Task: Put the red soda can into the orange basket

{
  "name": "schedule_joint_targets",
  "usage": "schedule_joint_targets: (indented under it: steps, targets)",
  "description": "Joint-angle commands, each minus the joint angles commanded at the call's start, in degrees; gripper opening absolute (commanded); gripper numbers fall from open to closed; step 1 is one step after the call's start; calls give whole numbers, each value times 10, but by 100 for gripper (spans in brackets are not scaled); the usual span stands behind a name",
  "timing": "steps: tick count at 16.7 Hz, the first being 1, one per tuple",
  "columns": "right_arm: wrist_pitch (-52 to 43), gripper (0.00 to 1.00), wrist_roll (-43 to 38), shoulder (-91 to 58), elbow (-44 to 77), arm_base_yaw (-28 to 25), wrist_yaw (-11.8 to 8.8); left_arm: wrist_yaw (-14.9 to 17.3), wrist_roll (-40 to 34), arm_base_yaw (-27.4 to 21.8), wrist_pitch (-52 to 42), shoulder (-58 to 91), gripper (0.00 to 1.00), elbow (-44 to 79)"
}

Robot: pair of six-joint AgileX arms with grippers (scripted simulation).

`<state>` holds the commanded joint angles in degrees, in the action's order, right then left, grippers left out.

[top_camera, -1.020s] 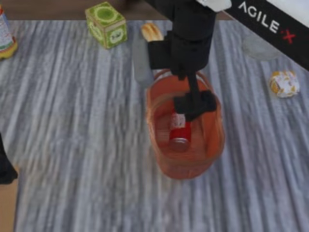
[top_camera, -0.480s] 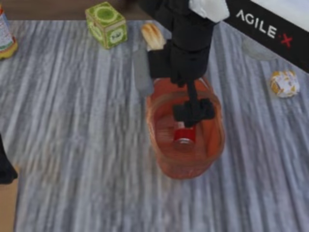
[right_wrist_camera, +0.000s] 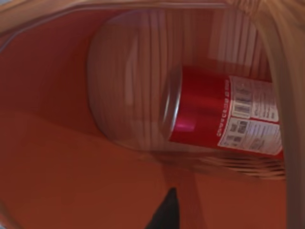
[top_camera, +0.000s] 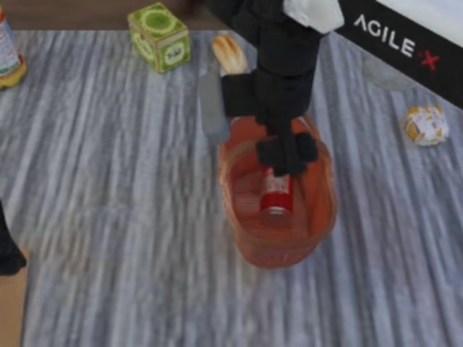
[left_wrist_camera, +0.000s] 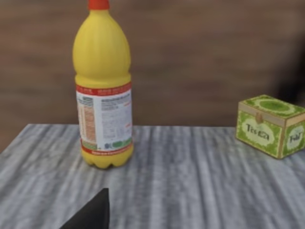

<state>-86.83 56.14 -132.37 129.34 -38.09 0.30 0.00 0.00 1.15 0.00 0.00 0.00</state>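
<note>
My right gripper (top_camera: 287, 153) covers the upper end of the red soda can (top_camera: 275, 195) in the top view, so I cannot tell if my fingers touch it or how far apart they are. My arm also hides the far rim of the orange basket (top_camera: 246, 249). In the right wrist view the can (right_wrist_camera: 224, 114) is partly hidden by the basket's rim, and only one dark fingertip (right_wrist_camera: 167, 212) shows. My left gripper (top_camera: 9, 249) is cut off at the left edge of the top view; the left wrist view shows only one dark corner of it (left_wrist_camera: 93, 214). The yellow bottle (top_camera: 9, 50) is half outside the top view.
</note>
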Motion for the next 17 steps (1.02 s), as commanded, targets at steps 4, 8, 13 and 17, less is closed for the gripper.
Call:
schedule_joint_targets:
  steps: [4,8,13,17]
  targets:
    - [0,10,0,0,0,0,0,0,0,0,0,0,100,0]
    - [0,0,0,0,0,0,0,0,0,0,0,0,100,0]
    - [0,0,0,0,0,0,0,0,0,0,0,0,100,0]
    - [0,0,0,0,0,0,0,0,0,0,0,0,100,0]
